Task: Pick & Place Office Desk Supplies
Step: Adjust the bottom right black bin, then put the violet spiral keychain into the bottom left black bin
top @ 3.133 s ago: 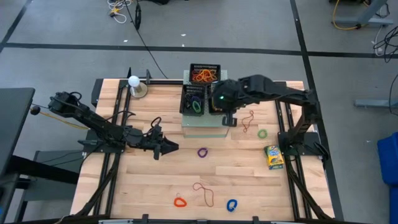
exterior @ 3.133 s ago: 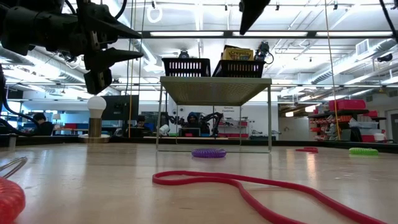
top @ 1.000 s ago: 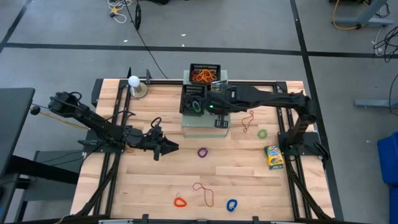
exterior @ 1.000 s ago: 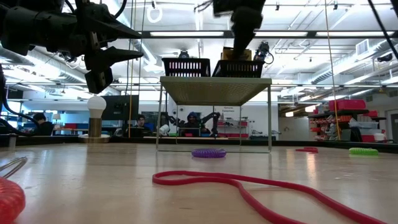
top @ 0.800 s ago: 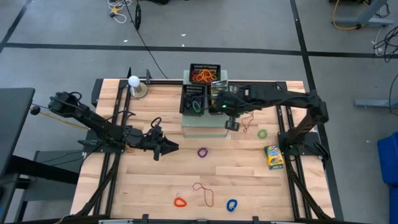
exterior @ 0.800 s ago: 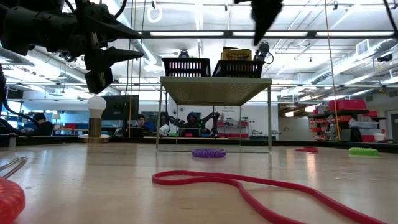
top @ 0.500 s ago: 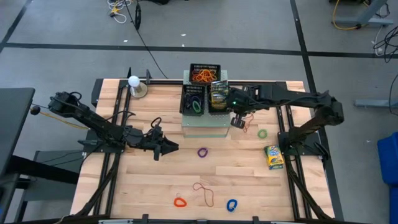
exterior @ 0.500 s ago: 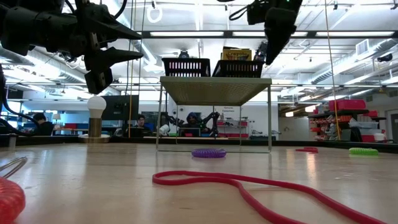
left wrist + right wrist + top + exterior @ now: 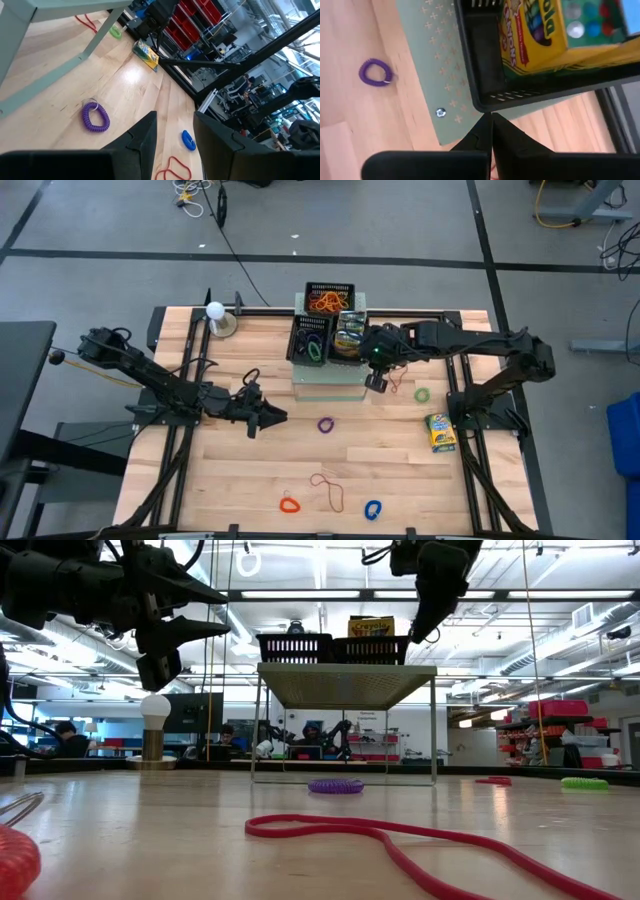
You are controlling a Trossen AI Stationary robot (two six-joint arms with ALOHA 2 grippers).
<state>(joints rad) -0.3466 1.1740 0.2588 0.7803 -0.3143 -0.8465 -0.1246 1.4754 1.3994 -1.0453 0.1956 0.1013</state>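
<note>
High view: right gripper [image 9: 375, 383] poised at the right edge of the pale-green perforated box [image 9: 328, 385], fingers pressed together, grasping nothing. Crayon box [image 9: 349, 335] lying in the black mesh tray [image 9: 348, 353] atop that box. Second crayon box [image 9: 439, 432] well right of it; purple loop [image 9: 326, 424] just in front. Left gripper [image 9: 276, 417] parked left of the box, fingers parted, empty.

Low view: crayon box [image 9: 371, 626] poking above the tray rim, right gripper [image 9: 418, 628] just beside it.

Right wrist view: crayon box [image 9: 536, 31] inside the tray, fingertips [image 9: 491, 131] clenched below its corner.

Left wrist view: spread fingers [image 9: 144, 140] right of the purple loop [image 9: 95, 117].
</note>
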